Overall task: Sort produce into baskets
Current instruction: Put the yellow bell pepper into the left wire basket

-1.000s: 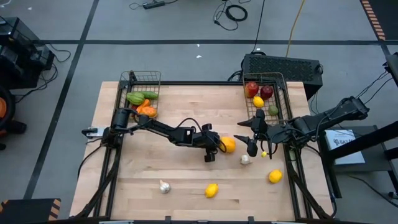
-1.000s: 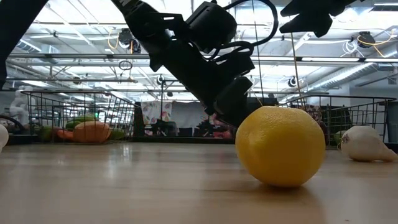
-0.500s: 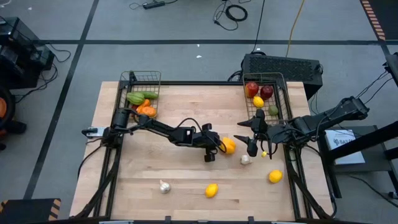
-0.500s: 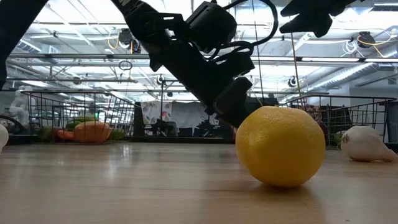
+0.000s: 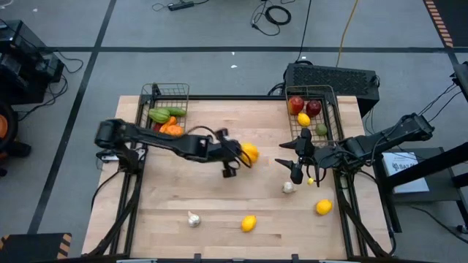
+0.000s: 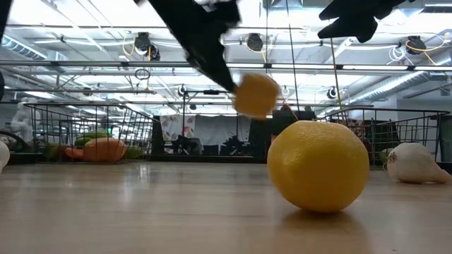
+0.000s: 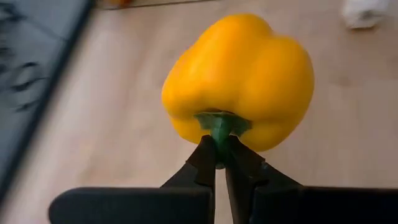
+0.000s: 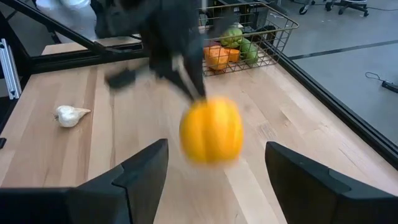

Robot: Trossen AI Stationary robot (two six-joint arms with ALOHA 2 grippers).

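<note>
– So, what has been changed?
– The yellow pepper (image 5: 249, 153) has been lifted off the table (image 5: 219, 234) by its stem, pinched tight in the left gripper (image 5: 234, 162), and swung toward the left basket (image 5: 167, 92).
– Is room left there?
– Yes, some. The right gripper (image 5: 297, 166) is held open beside the right basket (image 5: 330, 95).

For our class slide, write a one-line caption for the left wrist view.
Left gripper pinches a yellow pepper by its green stem above the wooden table.
</note>
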